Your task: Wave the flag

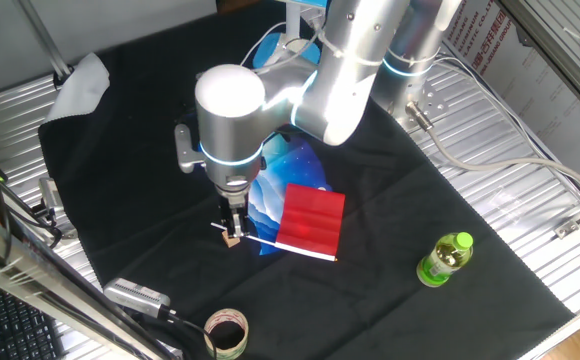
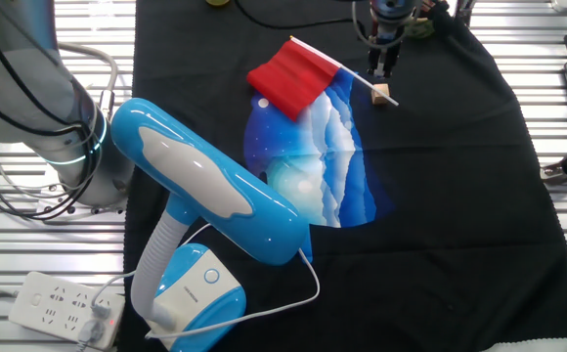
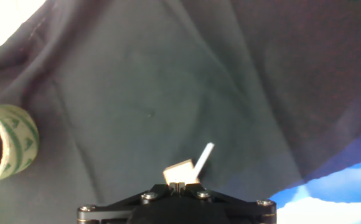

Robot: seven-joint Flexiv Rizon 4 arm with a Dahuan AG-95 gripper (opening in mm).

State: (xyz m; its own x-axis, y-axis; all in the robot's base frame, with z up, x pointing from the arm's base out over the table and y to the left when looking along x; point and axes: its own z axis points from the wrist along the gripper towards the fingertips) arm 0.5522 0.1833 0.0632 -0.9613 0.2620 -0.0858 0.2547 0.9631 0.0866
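The flag (image 1: 313, 220) is a plain red cloth on a thin white stick (image 1: 270, 242). It sits over the blue-and-white patterned cloth (image 1: 275, 195). My gripper (image 1: 232, 232) points straight down at the stick's bare end and is shut above it. In the other fixed view the flag (image 2: 288, 76) is at the top centre, with the gripper (image 2: 381, 80) at the stick's right end. In the hand view the fingers (image 3: 182, 185) are pressed together, and the white stick (image 3: 203, 159) juts out past them. I cannot tell whether the red cloth is touching the patterned cloth.
A black cloth (image 1: 130, 180) covers the table. A green bottle (image 1: 443, 258) stands at the front right and a tape roll (image 1: 226, 332) is at the front. A blue desk lamp (image 2: 205, 196) stands near the patterned cloth (image 2: 313, 166). A white power strip (image 2: 64, 303) lies on the metal slats.
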